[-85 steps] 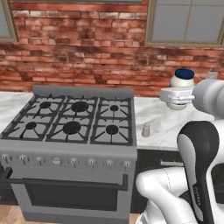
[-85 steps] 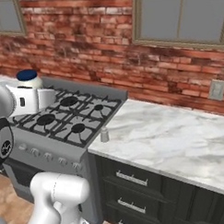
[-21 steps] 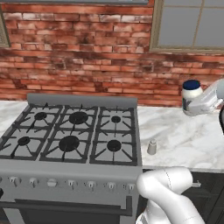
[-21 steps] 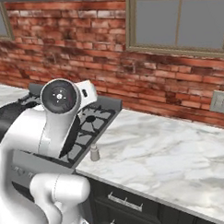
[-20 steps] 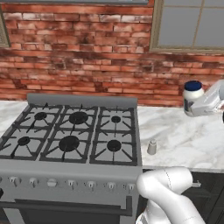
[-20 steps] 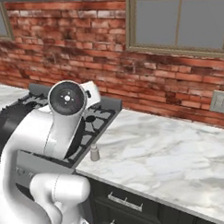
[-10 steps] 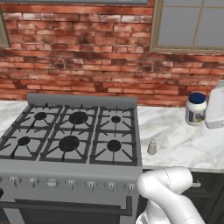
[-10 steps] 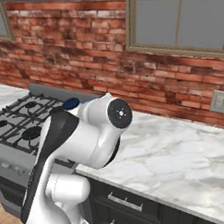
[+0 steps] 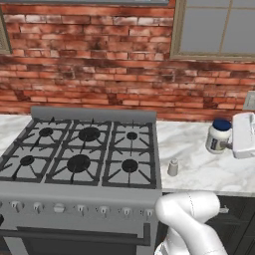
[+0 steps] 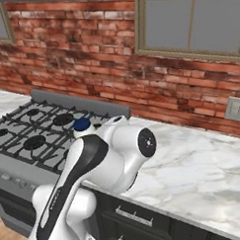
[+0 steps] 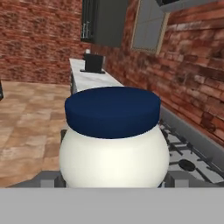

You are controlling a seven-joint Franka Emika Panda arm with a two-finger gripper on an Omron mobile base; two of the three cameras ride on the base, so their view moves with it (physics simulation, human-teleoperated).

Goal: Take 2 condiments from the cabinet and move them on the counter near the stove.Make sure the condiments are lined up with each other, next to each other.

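White jar [image 9: 218, 137] with a dark blue lid is held upright in the air above the marble bench [image 9: 199, 169], to the right of the stove [image 9: 79, 164]. The gripper [image 9: 233, 145] reaches in from the right edge of the left base view at the jar's side; from the hand camera the jar [image 11: 113, 144] sits large and centred with a finger tip [image 11: 177, 178] at either flank. A small grey shaker [image 9: 173, 167] stands upright on the bench just beside the stove's right edge, apart from the jar. In the right base view the blue lid [image 10: 82, 124] peeks out behind the robot's white arm, next to the burners [image 10: 36, 140].
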